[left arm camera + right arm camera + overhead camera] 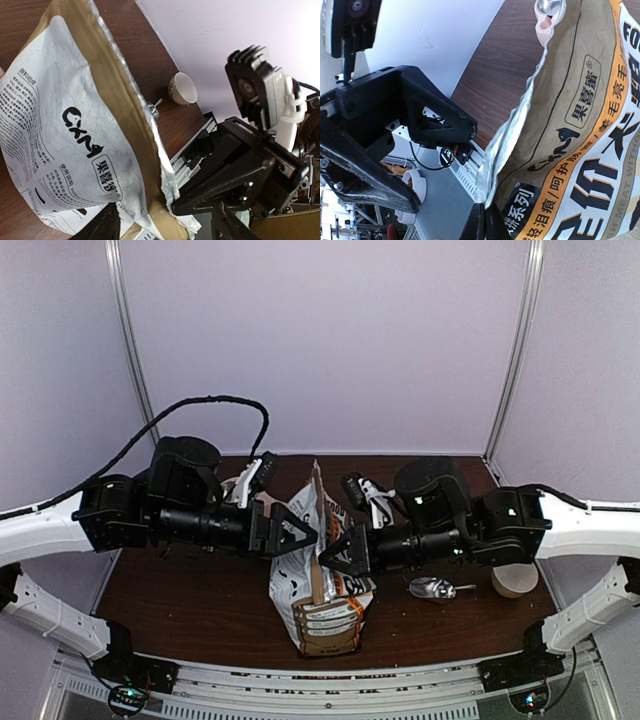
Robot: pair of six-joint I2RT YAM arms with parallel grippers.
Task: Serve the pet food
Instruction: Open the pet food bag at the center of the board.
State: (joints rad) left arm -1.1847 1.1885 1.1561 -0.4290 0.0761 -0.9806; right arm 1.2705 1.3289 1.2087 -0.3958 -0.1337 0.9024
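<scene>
The pet food bag (295,585) is showing white, tan, orange panels, black lettering; table (190,605) is showing dark brown woodgrain.

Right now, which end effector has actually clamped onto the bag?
The right end effector: it is pinched shut on the foil edge of the bag. The left end effector stands open, beside the same edge.
</scene>
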